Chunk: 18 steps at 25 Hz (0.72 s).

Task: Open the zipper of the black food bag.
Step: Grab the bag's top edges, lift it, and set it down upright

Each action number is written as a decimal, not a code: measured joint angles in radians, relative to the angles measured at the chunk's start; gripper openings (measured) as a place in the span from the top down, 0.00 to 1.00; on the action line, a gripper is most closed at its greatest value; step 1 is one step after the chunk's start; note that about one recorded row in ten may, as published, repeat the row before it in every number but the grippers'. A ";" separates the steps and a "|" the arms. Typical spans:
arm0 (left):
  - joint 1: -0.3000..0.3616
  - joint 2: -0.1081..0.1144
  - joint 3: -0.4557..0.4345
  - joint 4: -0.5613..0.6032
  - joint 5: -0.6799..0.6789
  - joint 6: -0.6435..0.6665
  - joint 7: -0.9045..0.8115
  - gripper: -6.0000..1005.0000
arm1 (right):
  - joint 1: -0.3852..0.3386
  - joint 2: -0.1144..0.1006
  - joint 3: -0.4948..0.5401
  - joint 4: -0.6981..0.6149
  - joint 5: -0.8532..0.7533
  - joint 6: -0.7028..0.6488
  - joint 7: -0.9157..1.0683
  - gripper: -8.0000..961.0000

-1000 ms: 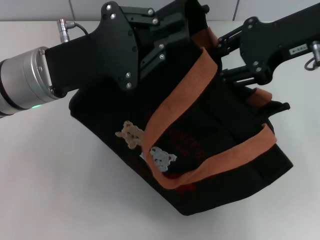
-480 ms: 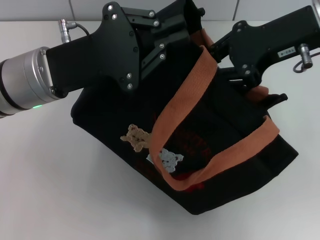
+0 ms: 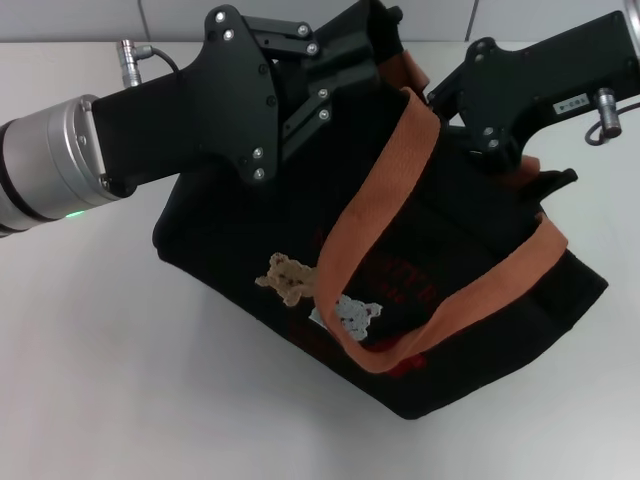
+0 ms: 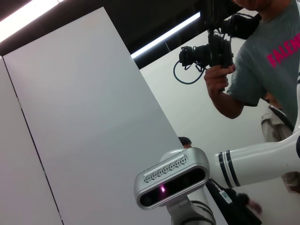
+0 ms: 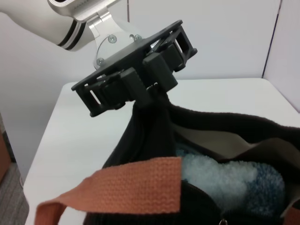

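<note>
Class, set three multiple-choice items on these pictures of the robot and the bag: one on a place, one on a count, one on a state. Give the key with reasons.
1. Where does the left claw grip the black food bag?
A. its top rim at the far end
B. its base
C. a bear patch

2. How many bear patches are on the bag's front?
A. one
B. two
C. four

3. What is the state of the bag's mouth?
A. shut flat
B. partly open, white-blue filling visible
C. turned inside out

Key: 1 A, the right wrist view shows the fingers pinching the rim; 2 B, one tan, one white; 3 B, the right wrist view looks inside.
</note>
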State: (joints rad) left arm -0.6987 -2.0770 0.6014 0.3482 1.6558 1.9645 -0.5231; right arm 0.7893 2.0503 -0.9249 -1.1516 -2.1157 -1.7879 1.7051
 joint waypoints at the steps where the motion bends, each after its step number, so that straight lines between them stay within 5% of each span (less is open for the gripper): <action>1: 0.000 0.000 0.000 0.000 0.000 0.000 0.000 0.90 | -0.005 0.000 0.000 -0.008 0.002 -0.002 0.000 0.99; 18: 0.000 -0.002 0.000 -0.003 -0.003 -0.015 0.008 0.91 | -0.058 -0.017 0.001 -0.119 -0.006 -0.155 0.037 0.99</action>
State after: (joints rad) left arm -0.6991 -2.0785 0.6013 0.3447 1.6529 1.9497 -0.5154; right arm 0.7312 2.0336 -0.9238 -1.2710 -2.1213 -1.9429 1.7424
